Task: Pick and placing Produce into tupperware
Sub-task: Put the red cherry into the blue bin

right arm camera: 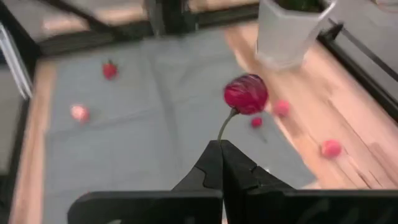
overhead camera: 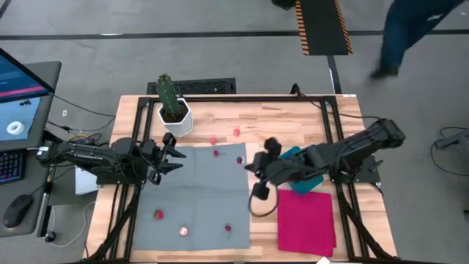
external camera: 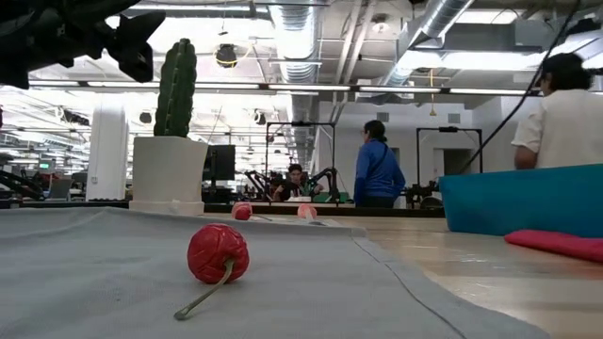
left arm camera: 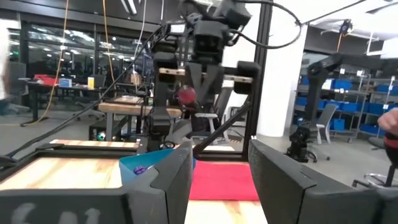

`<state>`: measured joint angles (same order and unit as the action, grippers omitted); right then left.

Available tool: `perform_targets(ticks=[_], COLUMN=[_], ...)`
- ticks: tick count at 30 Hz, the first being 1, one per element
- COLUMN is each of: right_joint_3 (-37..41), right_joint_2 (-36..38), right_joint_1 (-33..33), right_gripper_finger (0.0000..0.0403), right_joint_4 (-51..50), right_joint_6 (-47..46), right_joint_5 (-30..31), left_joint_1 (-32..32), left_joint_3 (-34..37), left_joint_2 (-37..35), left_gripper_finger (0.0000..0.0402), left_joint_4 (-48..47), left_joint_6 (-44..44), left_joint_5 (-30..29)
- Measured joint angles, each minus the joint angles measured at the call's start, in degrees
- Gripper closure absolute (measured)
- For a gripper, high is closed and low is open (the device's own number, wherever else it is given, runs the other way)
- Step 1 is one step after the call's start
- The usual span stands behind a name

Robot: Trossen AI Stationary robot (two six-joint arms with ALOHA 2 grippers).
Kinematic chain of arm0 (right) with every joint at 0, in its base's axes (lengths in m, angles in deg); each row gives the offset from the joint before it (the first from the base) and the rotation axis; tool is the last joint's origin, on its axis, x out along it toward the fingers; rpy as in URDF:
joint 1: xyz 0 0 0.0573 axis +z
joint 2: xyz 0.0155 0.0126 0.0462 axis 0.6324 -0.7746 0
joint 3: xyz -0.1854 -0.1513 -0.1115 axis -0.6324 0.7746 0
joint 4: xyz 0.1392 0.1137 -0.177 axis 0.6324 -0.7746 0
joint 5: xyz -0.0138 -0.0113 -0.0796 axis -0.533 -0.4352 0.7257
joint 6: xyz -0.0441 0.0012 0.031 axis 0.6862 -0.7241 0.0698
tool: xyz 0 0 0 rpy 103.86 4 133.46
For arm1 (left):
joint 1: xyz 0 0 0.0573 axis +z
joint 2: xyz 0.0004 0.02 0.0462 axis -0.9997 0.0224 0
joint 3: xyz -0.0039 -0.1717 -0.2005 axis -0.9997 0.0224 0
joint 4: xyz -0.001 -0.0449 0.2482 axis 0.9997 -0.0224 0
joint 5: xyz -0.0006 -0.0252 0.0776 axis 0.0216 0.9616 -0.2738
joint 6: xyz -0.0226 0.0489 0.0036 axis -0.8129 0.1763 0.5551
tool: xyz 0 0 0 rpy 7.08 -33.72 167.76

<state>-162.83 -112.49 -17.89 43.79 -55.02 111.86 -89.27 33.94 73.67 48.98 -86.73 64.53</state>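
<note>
My right gripper (overhead camera: 253, 167) hovers over the grey cloth's right edge, shut on a red cherry-like fruit (right arm camera: 246, 93). It stands just left of the teal tub (overhead camera: 293, 155), which the right arm partly hides. A purple piece (left arm camera: 142, 168) lies inside the tub (left arm camera: 146, 164). My left gripper (overhead camera: 174, 155) waits open above the grey cloth's far left corner. More produce rests on the cloth: a red cherry (external camera: 219, 252), a pink piece (overhead camera: 183, 230) and a dark one (overhead camera: 228, 228). Small pink and red pieces (overhead camera: 237, 132) lie on the wood near the pot. My right gripper pinches the fruit's thin stem (right arm camera: 224, 129) at its free end, between the two fingertips (right arm camera: 214, 165). The fingers come from the table's right, slanting down. The red body stands out beyond the fingertips, lifted clear of the cloth.
A green cactus (overhead camera: 168, 93) in a white pot (overhead camera: 176, 119) stands at the far left of the table. A magenta cloth (overhead camera: 306, 216) lies near the tub on the right. A black frame (overhead camera: 333, 117) borders the wooden top. People stand in the room beyond the table.
</note>
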Motion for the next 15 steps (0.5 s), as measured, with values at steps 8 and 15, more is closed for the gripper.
perform_targets(ticks=[8, 15], right_joint_3=[14.1, 27.3], right_joint_2=[12.9, 24.1], right_joint_1=[0.0, 0.0], right_gripper_finger=[0.0392, 0.0392], right_joint_4=[11.1, 17.2], right_joint_6=[0.1, -2.6], right_joint_5=[-0.9, -2.1], left_joint_1=[0.0, 0.0], left_joint_3=[0.0, 0.0], left_joint_2=[-0.3, -0.3], left_gripper_finger=[0.0254, 0.0254], left_joint_4=[-0.3, -3.7], left_joint_6=[-0.9, -1.9], left_joint_5=[0.0, 0.1])
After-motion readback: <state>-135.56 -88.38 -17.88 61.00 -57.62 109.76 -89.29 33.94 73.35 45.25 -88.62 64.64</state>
